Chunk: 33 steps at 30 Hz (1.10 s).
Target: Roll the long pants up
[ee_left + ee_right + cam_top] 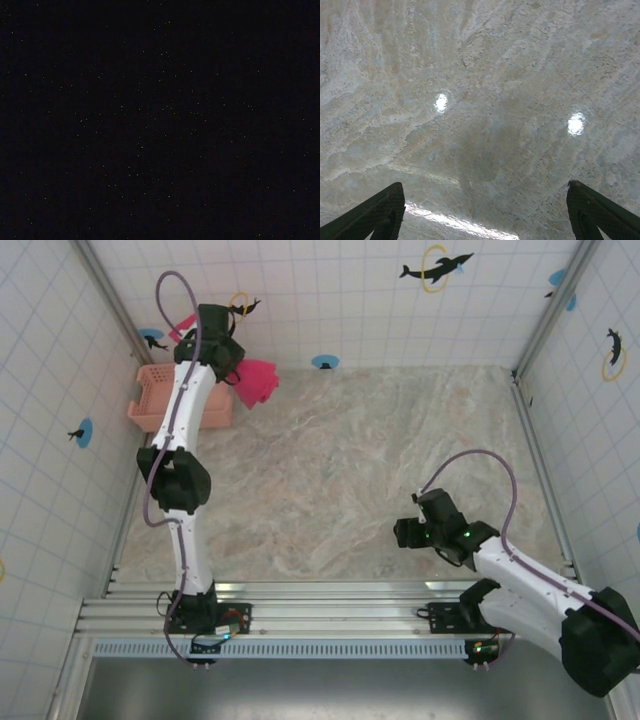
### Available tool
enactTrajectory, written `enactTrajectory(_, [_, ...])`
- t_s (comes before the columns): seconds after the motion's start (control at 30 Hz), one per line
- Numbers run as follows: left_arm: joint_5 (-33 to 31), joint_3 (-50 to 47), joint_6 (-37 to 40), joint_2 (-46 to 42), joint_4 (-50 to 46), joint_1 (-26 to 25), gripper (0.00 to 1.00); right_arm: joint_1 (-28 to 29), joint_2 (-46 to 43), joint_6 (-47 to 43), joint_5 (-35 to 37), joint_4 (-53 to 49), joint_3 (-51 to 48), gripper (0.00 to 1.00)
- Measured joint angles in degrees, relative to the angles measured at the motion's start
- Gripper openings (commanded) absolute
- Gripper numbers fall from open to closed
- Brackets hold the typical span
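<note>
Looks barely begun. Finds the long pants bunched above the far-left corner of the desk, just beside the basket, hanging from the left gripper; its fingers pinch the cloth. Keeps the right gripper well apart over bare desk, fingers spread wide. Leaves, by this reckoning, everything: laying flat, then rolling.

Bright pink pants; salmon basket

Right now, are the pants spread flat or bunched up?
Bunched. The long pants hang in a crumpled clump from the left gripper; no legs lie spread out on the table.
</note>
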Motion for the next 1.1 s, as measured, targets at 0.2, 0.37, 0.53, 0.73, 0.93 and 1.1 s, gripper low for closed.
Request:
enactTrajectory(0.2, [-0.5,-0.2,-3.7,-0.1,2.7,7.3,0.0,0.3,5.1,-0.9,-2.3,1.7,2.8,0.85])
enactTrajectory(0.37, [-1.0,1.4,-5.9,1.5,5.1,12.8,0.0,1.7,10.4,-2.3,-3.6,4.1,7.3,0.85])
enactTrajectory(0.53, [1.7,1.5,-8.0,6.2,10.7,15.4,0.0,3.5,16.6,-3.2,-4.8,5.6,10.8,0.84])
enactTrajectory(0.73, [7.7,-0.3,-10.8,16.6,17.6,16.0,0.0,6.2,22.7,-3.5,-5.2,7.0,14.5,0.83])
enactTrajectory(0.93, [11.6,-2.5,-13.3,21.3,18.6,16.8,0.0,8.3,27.7,-3.1,-5.4,8.7,17.2,0.82])
enactTrajectory(1.1, [11.9,-2.9,-12.3,21.3,17.1,17.2,0.31,10.2,30.6,-2.1,-4.8,10.5,18.1,0.82])
